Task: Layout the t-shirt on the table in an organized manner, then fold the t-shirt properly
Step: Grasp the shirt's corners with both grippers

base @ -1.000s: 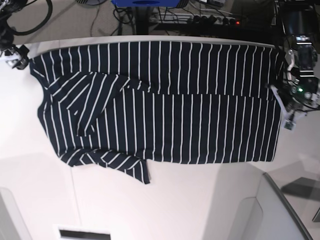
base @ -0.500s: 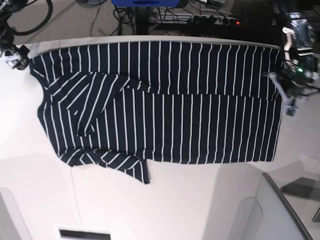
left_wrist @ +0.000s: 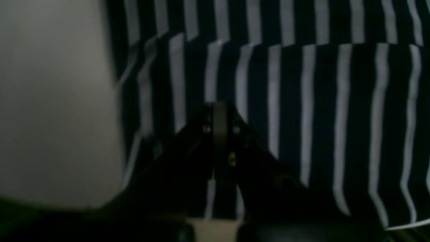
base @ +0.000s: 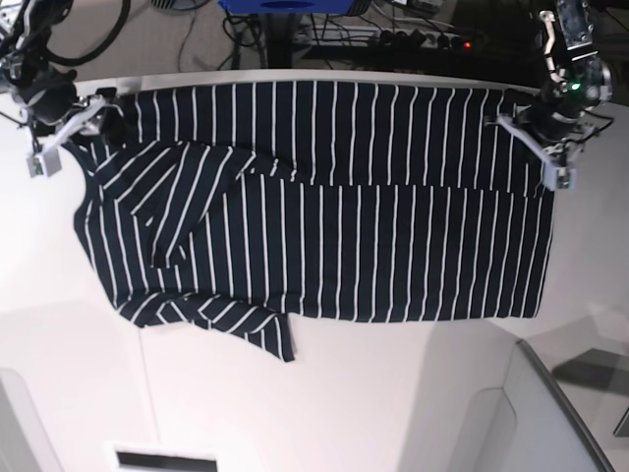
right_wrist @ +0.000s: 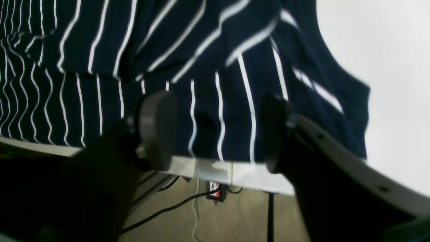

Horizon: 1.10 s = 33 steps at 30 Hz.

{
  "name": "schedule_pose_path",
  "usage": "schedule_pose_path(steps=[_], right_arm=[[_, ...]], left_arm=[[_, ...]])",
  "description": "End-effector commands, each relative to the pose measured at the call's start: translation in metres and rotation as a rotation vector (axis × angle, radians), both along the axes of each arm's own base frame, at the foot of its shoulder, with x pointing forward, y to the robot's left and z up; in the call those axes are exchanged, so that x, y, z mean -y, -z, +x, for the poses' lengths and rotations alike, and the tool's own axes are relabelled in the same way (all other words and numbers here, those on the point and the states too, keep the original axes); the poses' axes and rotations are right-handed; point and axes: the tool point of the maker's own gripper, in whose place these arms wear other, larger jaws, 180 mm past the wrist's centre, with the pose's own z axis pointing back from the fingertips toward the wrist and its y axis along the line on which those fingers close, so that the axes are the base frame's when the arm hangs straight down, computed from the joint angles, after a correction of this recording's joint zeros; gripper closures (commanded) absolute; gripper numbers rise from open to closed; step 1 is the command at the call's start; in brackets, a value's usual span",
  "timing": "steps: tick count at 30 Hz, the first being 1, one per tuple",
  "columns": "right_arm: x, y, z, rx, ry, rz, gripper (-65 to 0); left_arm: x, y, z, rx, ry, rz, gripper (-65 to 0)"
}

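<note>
Striped navy t-shirt lies half-folded lengthwise across the white tabletop, further folds remaining; left claw, at two o'clock, is closed, right claw gapes around the ten-o'clock edge.

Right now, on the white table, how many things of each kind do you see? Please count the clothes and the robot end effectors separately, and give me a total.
T-shirt (dark with white stripes): 1
End effectors: 2, the left end effector and the right end effector
Total: 3, all over the table
</note>
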Motion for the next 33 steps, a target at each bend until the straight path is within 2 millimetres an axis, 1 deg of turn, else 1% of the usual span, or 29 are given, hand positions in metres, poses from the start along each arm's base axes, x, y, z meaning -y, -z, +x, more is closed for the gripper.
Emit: schedule_pose_path(steps=[1,3,4,5,6,9,10,11,14,16,18,20,21,23,25,26,28,33], right_arm=[[0.003,-0.006,0.006,0.031,0.003,-0.002,-24.0],[0.002,-0.004,0.011,0.033,0.006,0.01,-5.6],[0.001,-0.003,0.014,0.036,0.008,0.017,0.0],[0.002,-0.001,0.016,0.033,0.011,0.022,0.0],[0.004,0.002,0.016,0.024,0.011,0.022,-3.2],[0.004,0.012,0.019,0.004,0.023,0.05,0.0],[0.004,0.017,0.02,-0.004,0.031,0.063,-0.5],[0.01,0.019,0.019,-0.007,0.037,0.06,-0.6],[0.015,0.03,0.016,-0.011,0.065,0.079,-0.6],[0.026,0.039,0.012,-0.034,0.122,0.076,-0.6],[0.034,0.047,0.006,-0.057,0.188,0.077,-0.6],[0.038,0.05,0.004,-0.057,0.218,0.073,-0.6],[0.038,0.051,0.001,-0.058,0.22,0.073,-0.6],[0.038,0.051,-0.002,-0.06,0.221,0.07,-0.6],[0.039,0.051,-0.002,-0.059,0.231,0.071,-0.6],[0.041,0.052,-0.004,-0.065,0.248,0.066,-0.6],[0.055,0.053,-0.009,-0.077,0.316,0.052,-0.6],[0.065,0.053,-0.013,-0.081,0.358,0.045,-0.6]], left_arm=[[-0.011,-0.013,0.005,0.051,-0.016,0.014,0.0],[-0.021,-0.016,0.0,0.061,-0.052,0.011,0.0],[-0.024,-0.018,-0.001,0.068,-0.066,0.007,0.0],[-0.026,-0.018,-0.002,0.072,-0.076,-0.001,0.0],[-0.026,-0.016,-0.003,0.07,-0.085,-0.012,0.0],[-0.027,-0.005,-0.006,0.081,-0.102,-0.035,0.0],[-0.028,-0.001,-0.007,0.084,-0.109,-0.042,0.0],[-0.029,0.005,-0.01,0.081,-0.119,-0.05,0.0],[-0.032,0.021,-0.02,0.057,-0.15,-0.071,0.0],[-0.034,0.027,-0.025,0.047,-0.161,-0.077,0.0],[-0.035,0.03,-0.025,0.051,-0.166,-0.078,0.0],[-0.036,0.029,-0.018,0.058,-0.165,-0.078,0.0],[-0.036,0.03,-0.017,0.05,-0.157,-0.067,0.0],[-0.024,0.036,-0.009,0.021,-0.096,-0.042,0.0],[-0.009,0.046,-0.005,-0.019,-0.025,-0.02,0.0],[-0.003,0.05,-0.002,-0.03,-0.002,-0.016,0.0],[0.007,0.055,0.002,-0.033,0.006,-0.034,0.0],[0.013,0.056,0.006,-0.034,0.016,-0.039,0.0]])
